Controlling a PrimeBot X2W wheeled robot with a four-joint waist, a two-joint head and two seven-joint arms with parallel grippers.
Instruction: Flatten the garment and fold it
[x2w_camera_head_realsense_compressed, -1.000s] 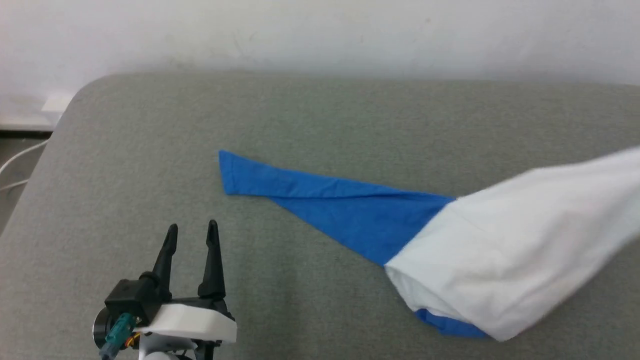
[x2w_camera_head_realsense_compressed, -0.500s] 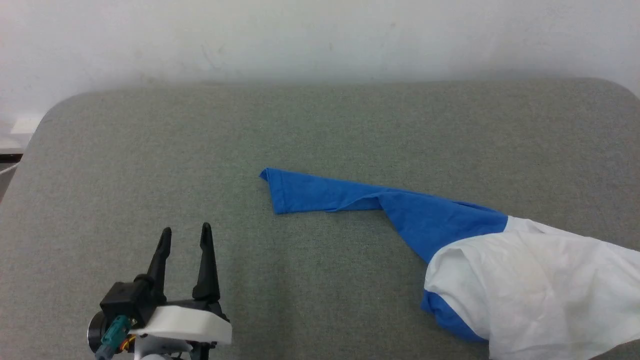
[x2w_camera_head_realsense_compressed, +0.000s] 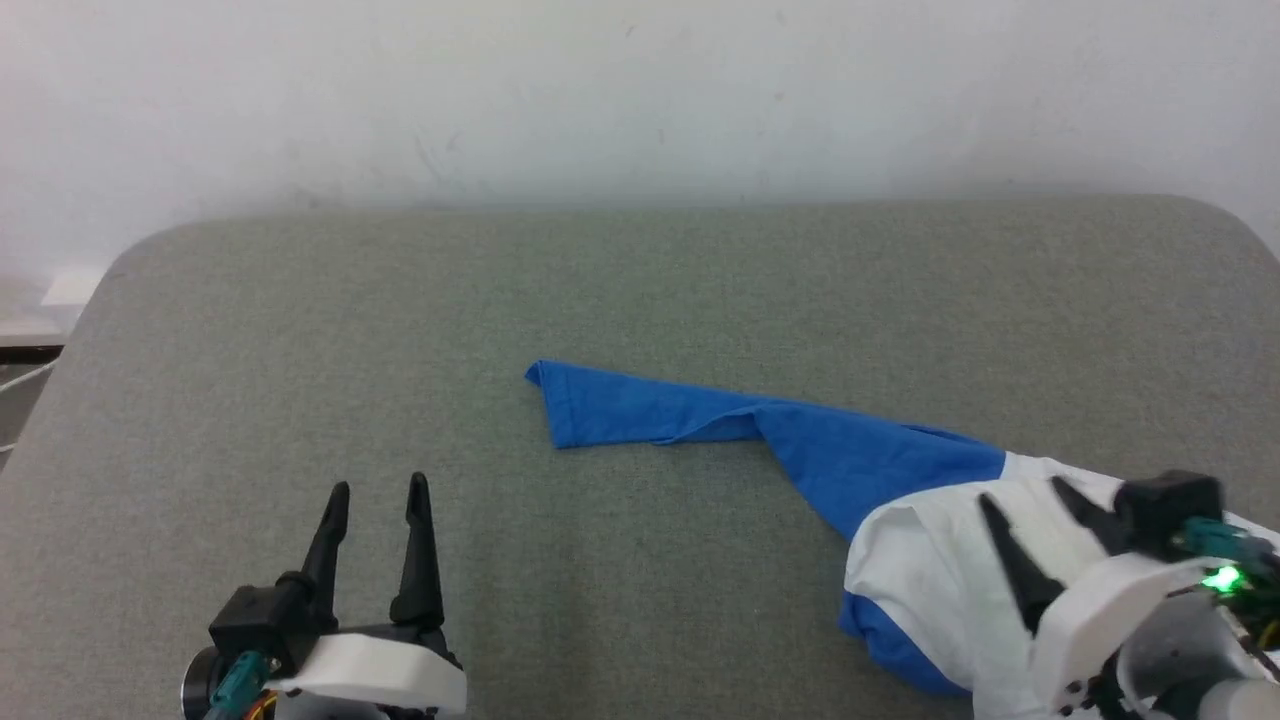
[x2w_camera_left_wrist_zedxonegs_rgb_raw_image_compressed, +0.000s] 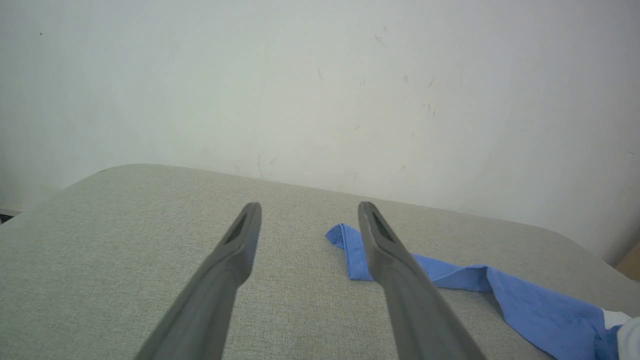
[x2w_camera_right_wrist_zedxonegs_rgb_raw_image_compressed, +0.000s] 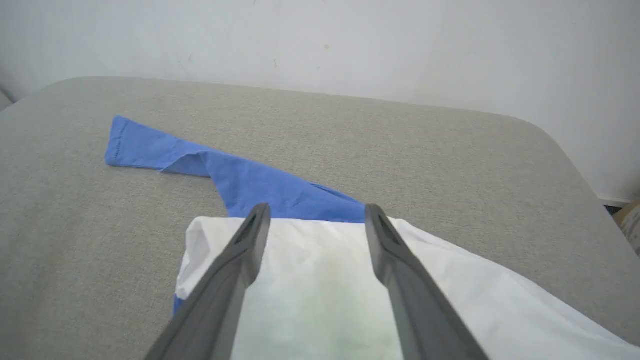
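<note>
Right fingers (x2w_camera_head_realsense_compressed: 1015, 560) stand apart over the garment (x2w_camera_head_realsense_compressed: 850, 460).

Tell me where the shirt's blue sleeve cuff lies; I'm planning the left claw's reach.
In the head view the sleeve cuff lies near the grey table's middle, ahead and right of the open left claw, not touching it.

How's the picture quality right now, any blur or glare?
Head view: soft throughout, the right gripper slightly smeared, its green light flaring. Left wrist view: near fingers blurry, the garment crisper. Right wrist view: its white body washed out, faintly greenish.
</note>
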